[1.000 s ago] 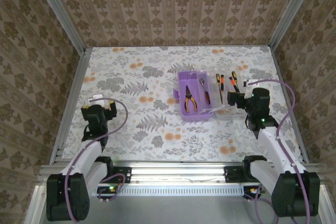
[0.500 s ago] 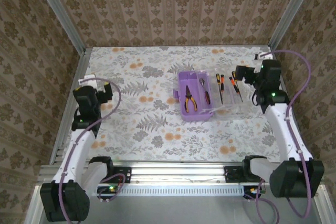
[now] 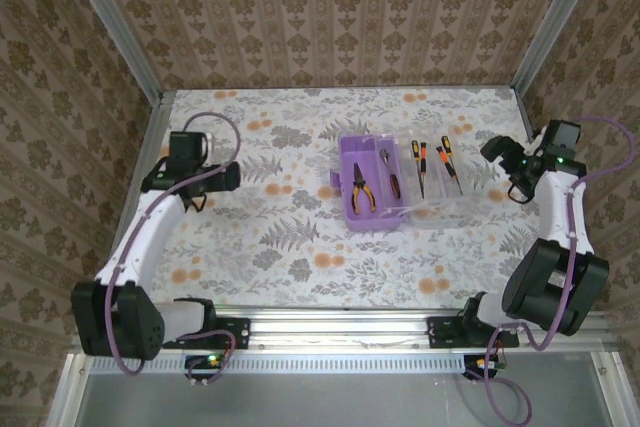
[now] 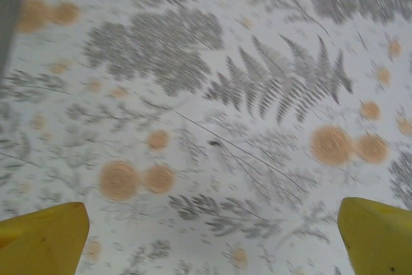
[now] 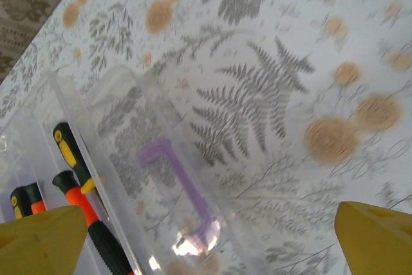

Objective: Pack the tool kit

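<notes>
Seen from above, a counter covered in a pale floral print of grey ferns and orange blossoms, walled on three sides with patterned brown wallpaper. My left arm reaches along the left side of the counter, well apart from the tool kit. In my left wrist view, my two yellow fingertips sit in the bottom corners of the frame with bare floral counter between them, so my left jaws are wide and hold nothing. The tool kit's purple box lies right of centre on the counter, open. Inside it are orange-handled pliers and, just beside them, a slim tool that I cannot identify. The clear lid is folded out flat to the right of the box, and black-and-orange screwdrivers lie on it. My right arm bends up along the right edge of the counter, its wrist near the far right of the lid and not touching it. In my right wrist view, the lid fills the left half, somewhat blurred, with its purple handle showing through the clear plastic and the screwdriver handles at the lower left. My right fingertips also sit in the bottom corners, far apart, so my right jaws are wide and hold nothing.
</notes>
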`<action>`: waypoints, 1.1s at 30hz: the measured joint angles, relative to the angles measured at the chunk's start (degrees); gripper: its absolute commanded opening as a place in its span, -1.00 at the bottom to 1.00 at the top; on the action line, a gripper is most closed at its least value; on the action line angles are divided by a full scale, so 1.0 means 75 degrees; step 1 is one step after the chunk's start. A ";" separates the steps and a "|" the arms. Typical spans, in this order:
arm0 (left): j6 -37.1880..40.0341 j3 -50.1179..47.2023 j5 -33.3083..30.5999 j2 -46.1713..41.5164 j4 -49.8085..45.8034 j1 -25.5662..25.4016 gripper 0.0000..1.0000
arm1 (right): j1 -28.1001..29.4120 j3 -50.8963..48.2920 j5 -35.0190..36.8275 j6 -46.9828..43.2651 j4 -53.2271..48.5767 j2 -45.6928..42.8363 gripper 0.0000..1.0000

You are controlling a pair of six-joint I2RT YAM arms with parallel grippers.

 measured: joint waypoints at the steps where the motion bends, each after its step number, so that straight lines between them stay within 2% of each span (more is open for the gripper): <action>1: -0.0050 0.0082 0.0055 0.0181 -0.0082 -0.0184 1.00 | 0.0012 -0.0050 -0.0070 0.0070 0.0000 0.0044 1.00; 10: -0.0746 0.0458 0.0874 0.2151 0.0189 -0.1577 1.00 | 0.0111 -0.0105 -0.0163 0.0361 0.0274 0.0799 1.00; 18: -0.1131 0.1620 0.1527 0.3550 0.0775 -0.2396 1.00 | 0.0309 -0.0102 -0.0064 0.0332 0.0335 0.1003 1.00; 26: -0.1311 0.2579 0.2122 0.4599 0.1288 -0.2748 1.00 | 0.0420 0.0009 0.0259 0.0128 0.0216 0.1186 1.00; 33: -0.1381 0.3121 0.2538 0.5286 0.1416 -0.2879 1.00 | 0.0909 0.0326 0.0568 -0.0125 -0.0064 0.1294 1.00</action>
